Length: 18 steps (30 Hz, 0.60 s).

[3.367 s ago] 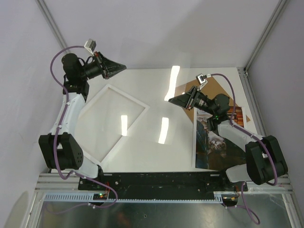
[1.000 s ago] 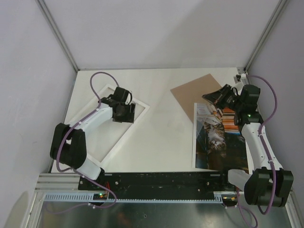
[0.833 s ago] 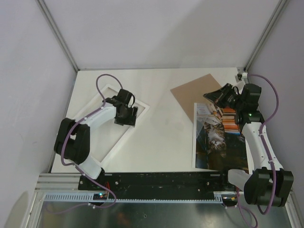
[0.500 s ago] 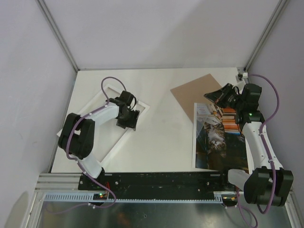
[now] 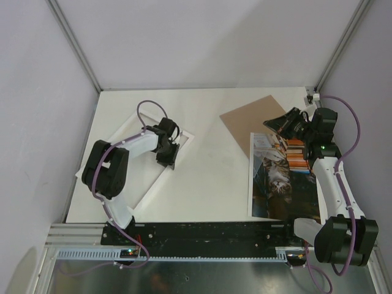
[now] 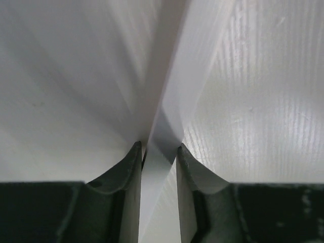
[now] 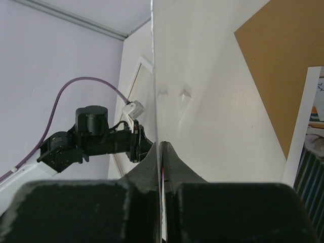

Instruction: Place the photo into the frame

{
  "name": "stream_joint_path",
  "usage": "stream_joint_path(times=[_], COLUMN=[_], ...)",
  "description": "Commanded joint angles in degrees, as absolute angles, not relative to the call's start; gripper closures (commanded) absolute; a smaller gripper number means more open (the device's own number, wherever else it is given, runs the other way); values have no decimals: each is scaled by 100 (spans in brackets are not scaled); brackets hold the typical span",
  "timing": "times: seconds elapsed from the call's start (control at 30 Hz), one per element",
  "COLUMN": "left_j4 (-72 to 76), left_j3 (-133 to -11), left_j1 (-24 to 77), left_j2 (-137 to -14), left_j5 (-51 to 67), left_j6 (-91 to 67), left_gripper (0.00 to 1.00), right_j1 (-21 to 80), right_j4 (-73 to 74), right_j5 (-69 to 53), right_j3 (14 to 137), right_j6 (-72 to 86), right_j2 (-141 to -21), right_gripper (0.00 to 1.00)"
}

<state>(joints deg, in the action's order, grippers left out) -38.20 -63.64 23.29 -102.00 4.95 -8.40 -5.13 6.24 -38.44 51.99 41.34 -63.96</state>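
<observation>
The desk (image 5: 214, 177) is lit brightly and evenly from above; only faint, soft shadows are cast under the arms (image 5: 331, 184). In the left wrist view, the frame (image 6: 161, 152) edge is blurred at close range and the left gripper fingers (image 6: 126, 174) are rendered dark

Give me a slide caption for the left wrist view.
Left gripper pinching one rail of the white frame, seen edge-on.

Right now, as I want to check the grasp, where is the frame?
Top view: the frame lies on the table's left half, its right edge between the left hand's fingers, far from the photo on the right.
</observation>
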Motion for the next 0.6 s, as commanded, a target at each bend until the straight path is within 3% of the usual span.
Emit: stream_joint_path(times=[0.0, 0.17, 0.4, 0.57], left_j4=[-3751, -3758, -3879, -3908], left_j3=[-6816, -7235, -7977, -8776], left_j1=[2416, 2422, 2397, 2200], left_j2=[-10206, -10028, -9485, -9095], left_j5=[681, 739, 941, 1798], left_j6=[-1000, -1282, -1713, -2516], left_gripper=[79, 98, 100, 100], right_j1=[-545, -545, -630, -637], right_j4=[490, 630, 798, 810], right_j5=[-3844, -3703, -3457, -3322], right_j3=[5480, 5545, 5671, 5777], right_j6=[4069, 3976, 3820, 3831], right_j2=[-6359, -6370, -6459, -6587], right_gripper=[100, 100, 100, 100])
